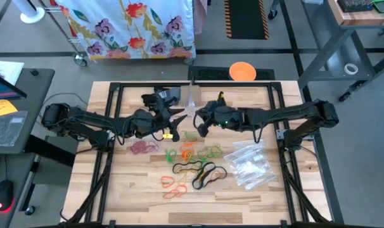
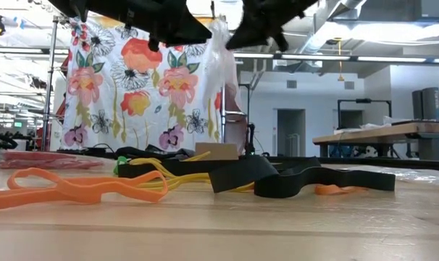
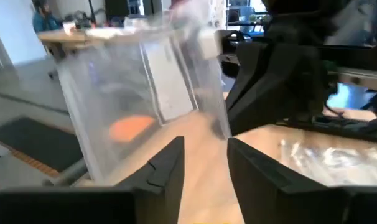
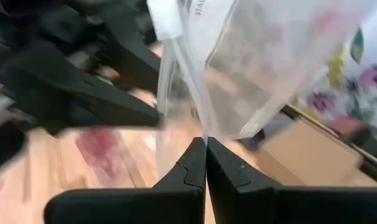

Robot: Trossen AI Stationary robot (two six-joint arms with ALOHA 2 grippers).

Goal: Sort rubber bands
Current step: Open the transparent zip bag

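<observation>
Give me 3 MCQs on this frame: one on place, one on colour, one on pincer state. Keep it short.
1. Where does the heap of spare clear bags lie?
A. right of the rubber bands
B. left of them
C. off the table

2. What colour is the band nearest the low camera?
A. green
B. orange
C. black

3. What is the right pincer doing?
A. open, empty
B. shut on the held-up clear bag
C. shut on a band

Key: 1 A, the high view shows the heap on the right. 2 B, orange loop in front. 3 B, right wrist view shows fingers pinching the film.
</observation>
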